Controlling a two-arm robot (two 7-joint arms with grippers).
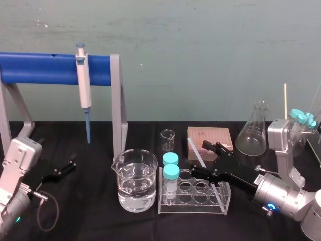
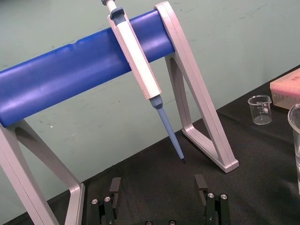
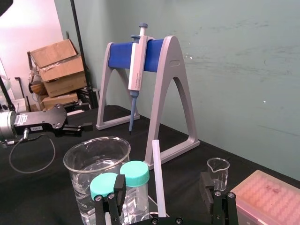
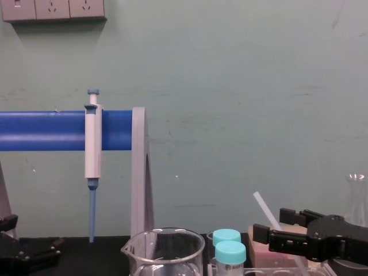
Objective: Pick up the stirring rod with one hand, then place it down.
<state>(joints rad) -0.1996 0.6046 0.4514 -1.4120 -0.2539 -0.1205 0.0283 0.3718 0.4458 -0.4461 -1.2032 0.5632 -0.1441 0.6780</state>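
Observation:
The stirring rod (image 1: 196,152) is a thin translucent whitish stick leaning tilted out of the clear tube rack (image 1: 193,197); in the chest view the stirring rod (image 4: 264,210) slants up and to the left. My right gripper (image 1: 207,160) is over the rack's right half, open, one finger on each side of the rod. In the right wrist view the stirring rod (image 3: 157,164) rises in the gap of the right gripper (image 3: 162,183), and neither finger touches it. My left gripper (image 1: 64,168) rests open and empty at the table's left, seen close as the left gripper (image 2: 158,187).
A white-and-blue pipette (image 1: 84,85) hangs on the blue-barred stand (image 1: 118,105) at the back left. A water-filled beaker (image 1: 134,181), two teal-capped tubes (image 1: 170,173), a small beaker (image 1: 167,138), a pinkish block (image 1: 210,138) and a conical flask (image 1: 252,129) crowd the middle and right.

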